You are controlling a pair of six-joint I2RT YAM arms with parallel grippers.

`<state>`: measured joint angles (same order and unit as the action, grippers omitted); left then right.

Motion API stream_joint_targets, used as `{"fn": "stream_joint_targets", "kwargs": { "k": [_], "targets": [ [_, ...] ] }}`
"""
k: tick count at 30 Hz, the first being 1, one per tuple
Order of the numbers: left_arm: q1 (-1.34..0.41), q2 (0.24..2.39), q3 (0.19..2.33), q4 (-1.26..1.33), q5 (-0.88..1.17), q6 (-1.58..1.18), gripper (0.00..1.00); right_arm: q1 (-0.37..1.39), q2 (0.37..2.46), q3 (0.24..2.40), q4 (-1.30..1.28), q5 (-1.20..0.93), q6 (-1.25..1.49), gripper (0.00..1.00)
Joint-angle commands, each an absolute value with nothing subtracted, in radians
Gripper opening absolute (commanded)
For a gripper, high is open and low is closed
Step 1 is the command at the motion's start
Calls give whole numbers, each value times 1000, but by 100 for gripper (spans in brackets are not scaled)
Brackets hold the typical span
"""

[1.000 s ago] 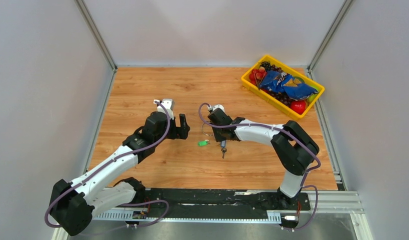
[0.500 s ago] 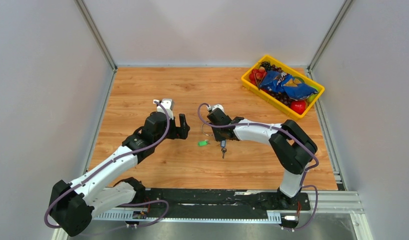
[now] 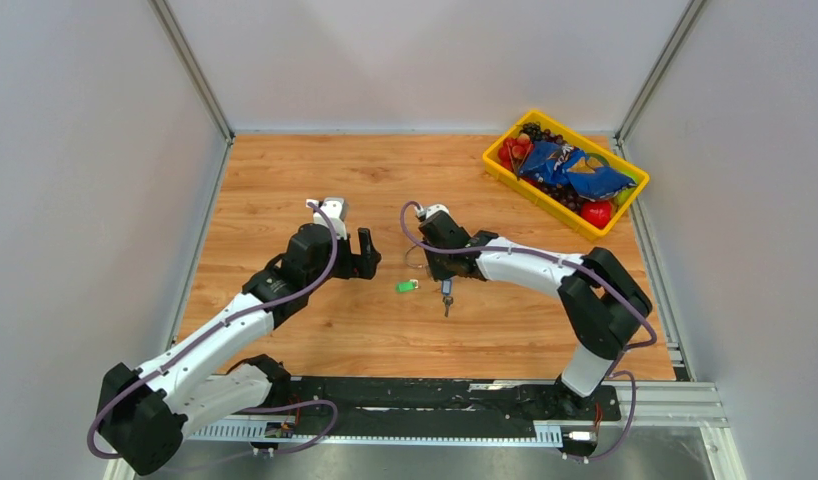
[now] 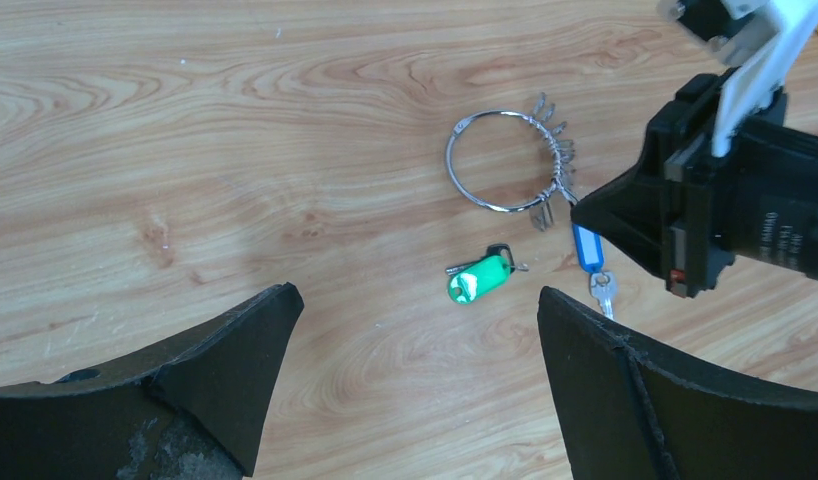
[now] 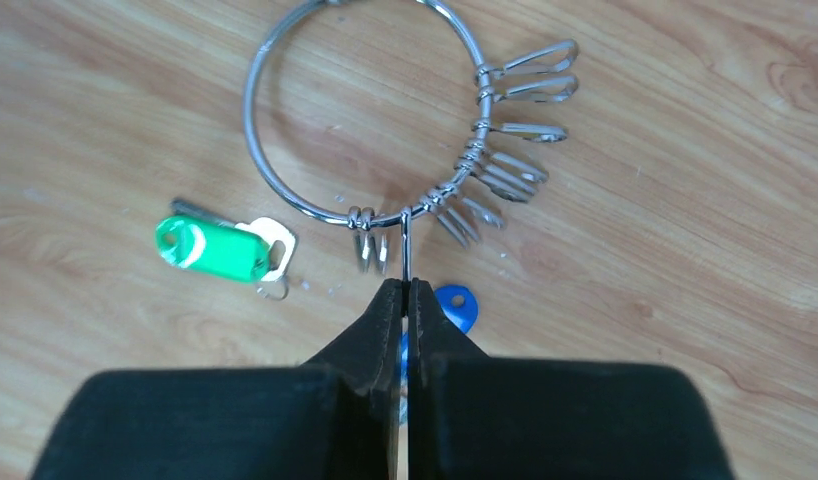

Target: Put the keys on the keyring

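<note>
While the right gripper (image 5: 406, 290) pinches shut on a keyring clip (image 5: 406, 235), seemingly to steady it, we find the left gripper (image 4: 415, 300) spread wide left of the green-tagged key (image 4: 479, 278).

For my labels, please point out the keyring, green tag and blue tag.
keyring (image 5: 249, 110): right wrist view, left arc.
green tag (image 5: 207, 248): right wrist view, its middle.
blue tag (image 4: 585, 248): left wrist view, its middle.

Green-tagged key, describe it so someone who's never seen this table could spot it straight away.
On the wooden table, look near its middle for the big metal ring. Just on the near side of it lies the green-tagged key, untouched; its neighbour wears a blue tag.
</note>
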<state>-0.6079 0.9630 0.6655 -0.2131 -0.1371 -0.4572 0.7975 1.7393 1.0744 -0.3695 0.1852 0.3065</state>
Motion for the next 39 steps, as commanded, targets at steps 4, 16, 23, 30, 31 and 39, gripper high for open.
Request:
{"fn": "stream_joint_targets", "kwargs": {
  "k": [4, 16, 23, 30, 31, 39],
  "targets": [
    [-604, 919, 708, -221, -1, -457, 100, 800, 1567, 1157, -489, 83, 220, 0],
    [-604, 881, 823, -238, 253, -398, 100, 800, 1577, 1433, -842, -76, 185, 0],
    [-605, 876, 785, -149, 331, -345, 100, 800, 1579, 1575, -989, -162, 224, 0],
    [-608, 887, 760, -93, 346, -328, 100, 803, 1570, 1656, -1107, -186, 266, 0],
    [-610, 884, 754, -66, 360, -326, 100, 804, 1570, 1663, -1119, -193, 271, 0],
    [-705, 889, 703, 27, 357, -251, 100, 827, 1610, 1798, -1226, -251, 298, 0]
  ]
}}
